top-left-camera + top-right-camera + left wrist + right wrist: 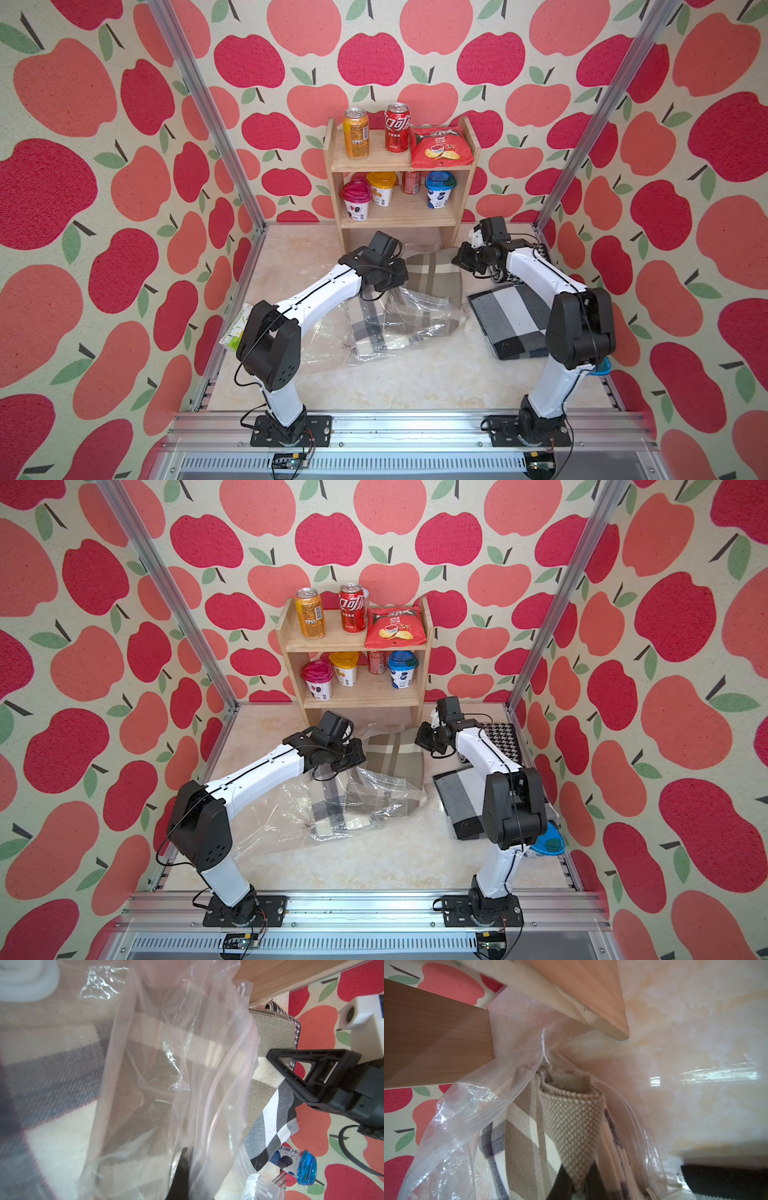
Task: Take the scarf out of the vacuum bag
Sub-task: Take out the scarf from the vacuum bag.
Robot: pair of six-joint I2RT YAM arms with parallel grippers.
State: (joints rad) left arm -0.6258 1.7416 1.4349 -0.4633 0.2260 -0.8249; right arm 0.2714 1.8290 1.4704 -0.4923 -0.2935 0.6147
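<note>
The left pincer [184,1167] clamps down on the vacuum bag [158,1088] film, and the right pincer [578,1185] pinches the beige plaid scarf [571,1124] at the bag's mouth.

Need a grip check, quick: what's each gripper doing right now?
Left gripper: closed on the vacuum bag.
Right gripper: closed on the scarf.

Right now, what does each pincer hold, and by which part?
The left pincer grips the vacuum bag by a bunched fold of film; the right pincer pinches the scarf by its folded end.
</note>
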